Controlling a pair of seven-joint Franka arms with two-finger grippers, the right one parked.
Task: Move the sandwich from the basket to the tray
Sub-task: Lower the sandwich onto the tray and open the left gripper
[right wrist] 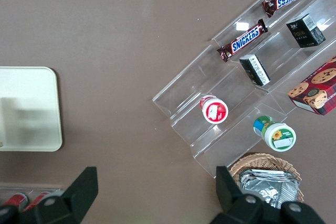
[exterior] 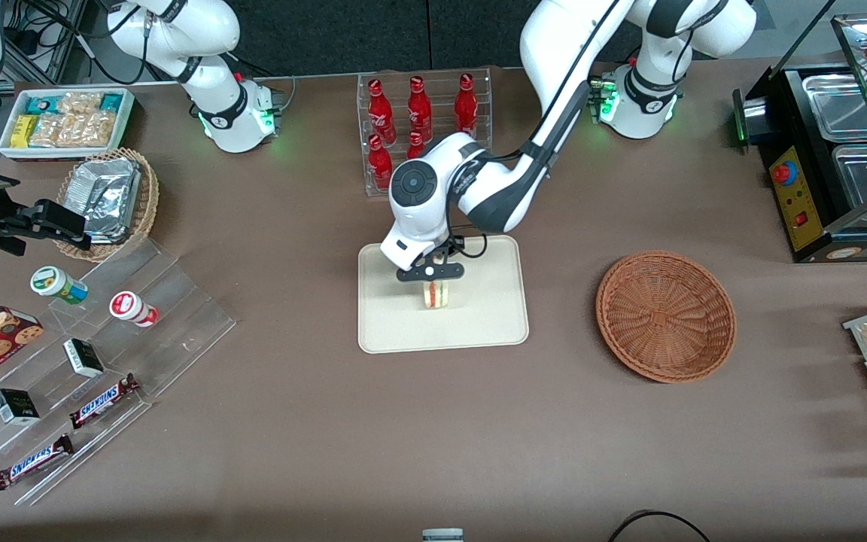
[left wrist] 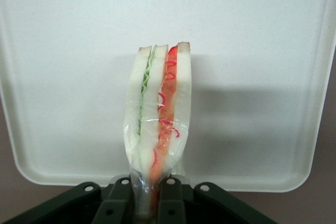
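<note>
The gripper (exterior: 433, 280) stands over the middle of the tray (exterior: 486, 316), closed on the upright sandwich (exterior: 437, 295). The basket (exterior: 665, 315) sits well apart from the tray, toward the working arm's end of the surface (exterior: 313, 421).

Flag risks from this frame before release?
1. The tool is shut on the sandwich, held on edge over the tray; released like this, it may topple.
2. The fingers pinch only the wrap's end, so it could slip or snag on opening.
</note>
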